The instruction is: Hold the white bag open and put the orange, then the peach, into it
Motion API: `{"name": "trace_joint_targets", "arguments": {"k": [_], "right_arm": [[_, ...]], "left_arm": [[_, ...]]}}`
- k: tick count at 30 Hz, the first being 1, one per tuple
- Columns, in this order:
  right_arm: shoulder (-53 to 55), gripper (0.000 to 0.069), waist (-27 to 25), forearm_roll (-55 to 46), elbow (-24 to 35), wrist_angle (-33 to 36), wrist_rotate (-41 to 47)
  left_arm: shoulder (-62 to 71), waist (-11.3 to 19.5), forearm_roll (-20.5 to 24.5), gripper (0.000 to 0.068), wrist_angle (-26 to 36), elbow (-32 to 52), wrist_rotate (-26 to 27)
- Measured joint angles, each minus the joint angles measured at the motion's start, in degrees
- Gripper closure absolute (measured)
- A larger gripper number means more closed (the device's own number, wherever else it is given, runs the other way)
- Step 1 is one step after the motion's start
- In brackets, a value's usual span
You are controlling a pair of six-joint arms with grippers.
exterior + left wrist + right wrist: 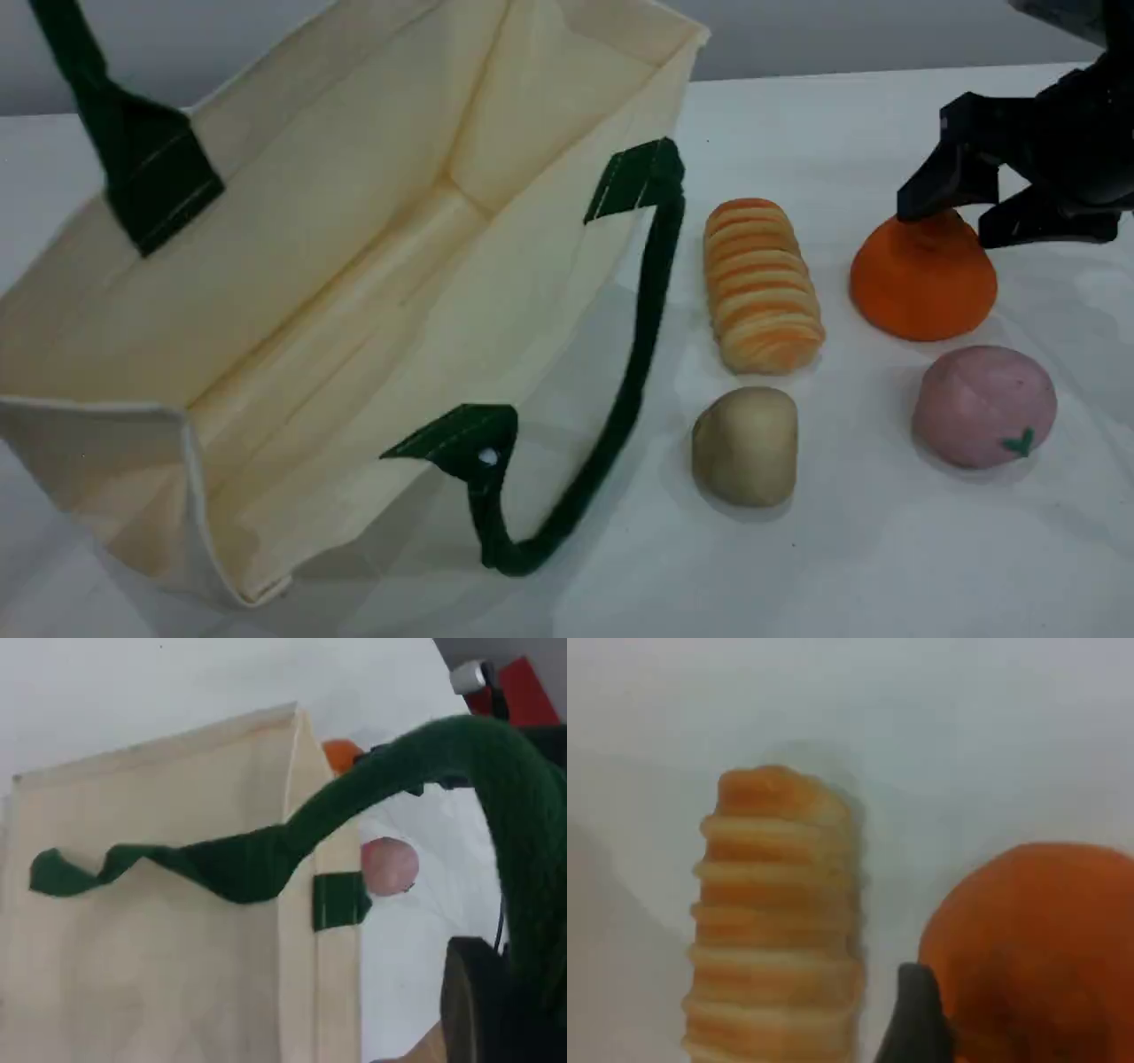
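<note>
The bag (292, 292), stiff cream canvas, gapes open on the white surface (886, 567). 1 green strap (642, 354) loops down in front. The other strap (115, 133) rises, clenched in the left jaws. To the right, the right jaws grasp the smooth orange (921, 283) by its tapered top as it rests on the surface. The round, matte pink peach (983, 408) sits just nearer.

**Q:** Finish of the right gripper (952, 226)?
**A:** Black throughout. Two angular fingers (943, 177) taper to blunt tips and are mounted on a bulky black housing (1076, 133). The wrist view shows one rounded black fingertip (917, 1023).
**Q:** And the left gripper (478, 1010)?
**A:** Only a dark, rounded tip is visible. A thin dark cable (501, 921) runs beside it.
</note>
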Motion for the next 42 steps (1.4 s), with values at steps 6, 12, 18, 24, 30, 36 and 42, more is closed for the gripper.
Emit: {"name": "trace_joint_targets", "arguments": {"k": [6,12,18,24,30,36,42], "right_arm": [[0.78,0.0185,0.0,0.0,0.0,0.0,-0.05],[4.21,0.0185,0.0,0.09,-1.36,0.27,-0.12],[4.96,0.0297,0.0,0.11,-1.63,1.83,-0.08],[4.96,0.0632,0.0,0.11,-1.63,5.79,-0.08],[1.98,0.0643,-0.06,-1.79,-1.58,7.55,-0.01],[-6.49,0.0644,0.01,-9.6,-1.51,7.86,-0.02],[-17.22,0.0644,0.0,-17.56,-1.51,13.08,4.58]], "left_arm": [[0.0,0.0,-0.05,0.0629,-0.05,0.0,0.42],[0.06,0.0,-0.23,0.0629,-0.05,0.0,0.42],[0.06,0.0,-0.28,0.0629,-0.05,0.0,0.42],[0.06,0.0,-0.28,0.0629,-0.05,0.0,0.42],[0.06,0.0,-0.28,0.0629,0.0,0.0,0.42],[0.06,0.0,0.02,0.0629,-0.55,0.0,0.68],[0.36,0.0,1.02,0.0629,-1.16,0.0,0.68]]}}
